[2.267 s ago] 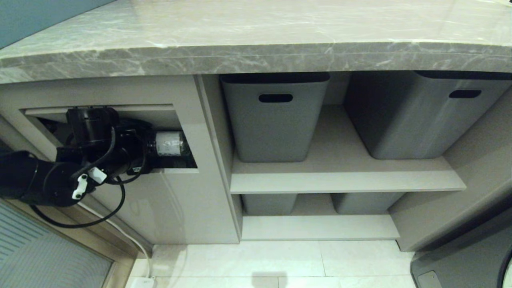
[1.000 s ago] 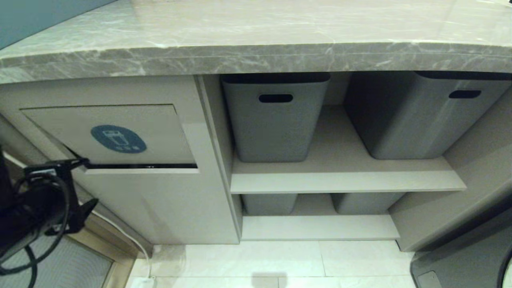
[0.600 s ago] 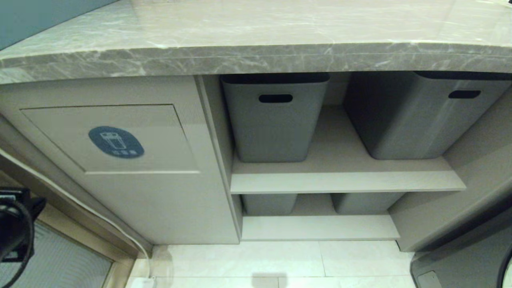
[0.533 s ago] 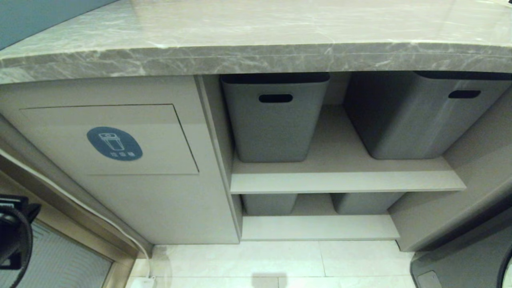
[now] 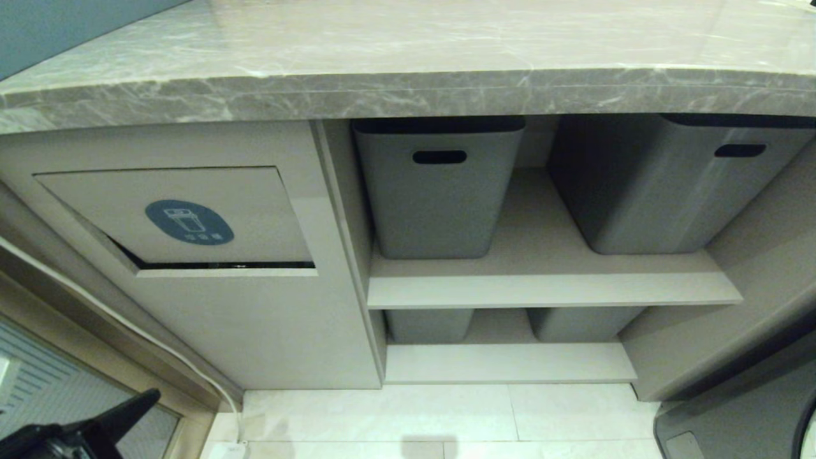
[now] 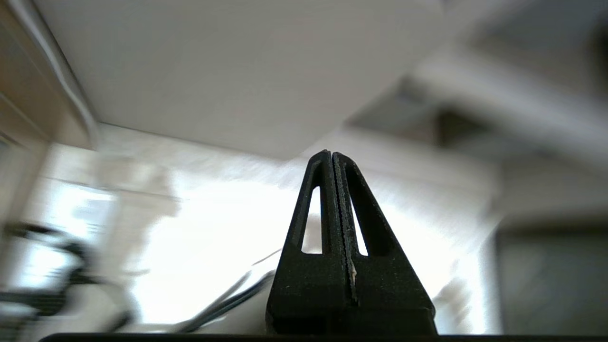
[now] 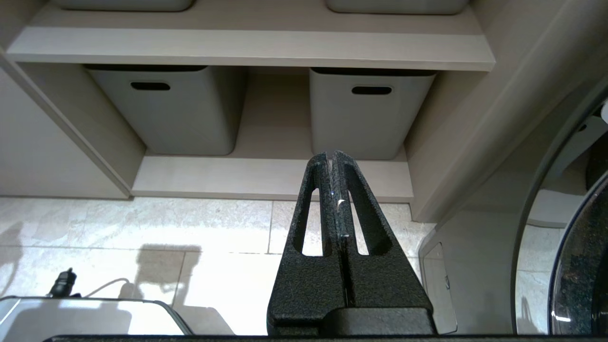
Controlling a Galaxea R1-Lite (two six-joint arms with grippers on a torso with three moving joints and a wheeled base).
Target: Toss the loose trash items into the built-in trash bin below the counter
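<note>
The built-in trash bin [image 5: 255, 319] is the beige cabinet front under the marble counter [image 5: 408, 89]. Its swing flap [image 5: 255, 210] carries a blue oval sticker [image 5: 189, 222] and stands slightly ajar, with a dark slit along its lower edge. No loose trash items are in view. My left gripper [image 5: 152, 395] is low at the bottom left corner of the head view, well below the flap; in the left wrist view the left gripper [image 6: 331, 153] is shut and empty. My right gripper [image 7: 332, 154] is shut and empty above the floor tiles, facing the lower shelf.
Two grey plastic bins [image 5: 437, 191] [image 5: 669, 185] stand on the upper shelf [image 5: 548, 290], two more [image 7: 166, 109] [image 7: 365, 111] on the lower one. A white cable [image 5: 210, 382] runs down the bin's left side to the tiled floor [image 5: 446, 414]. A dark appliance [image 5: 739, 408] stands at the right.
My left gripper was in the flap opening with a bottle. It has since drawn out empty, shut and dropped to the lower left. The flap has swung back and still stands ajar.
</note>
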